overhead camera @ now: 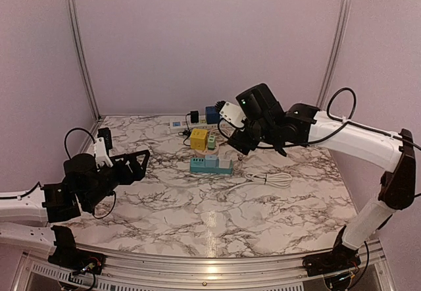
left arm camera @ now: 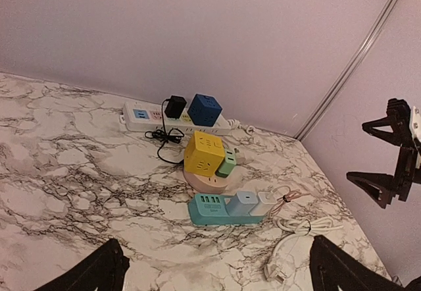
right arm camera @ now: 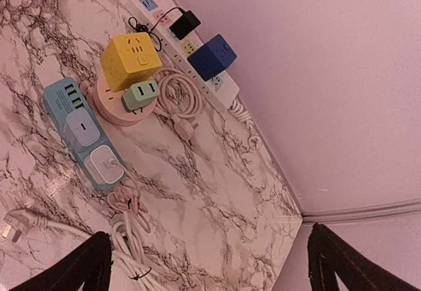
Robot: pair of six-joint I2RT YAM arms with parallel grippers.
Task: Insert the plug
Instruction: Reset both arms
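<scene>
Marble table (overhead camera: 197, 218), teal power strip (overhead camera: 210, 165), white cable (overhead camera: 268, 178)

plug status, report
Left end effector open, empty. Right end effector open, empty. White plug seated in teal strip. Loose cable beside strip.

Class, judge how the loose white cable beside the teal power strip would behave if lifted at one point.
The white cable would probably sag and flop, since it lies in loose curves. Being thin, it looks light. Its plug end may dangle and swing.
</scene>
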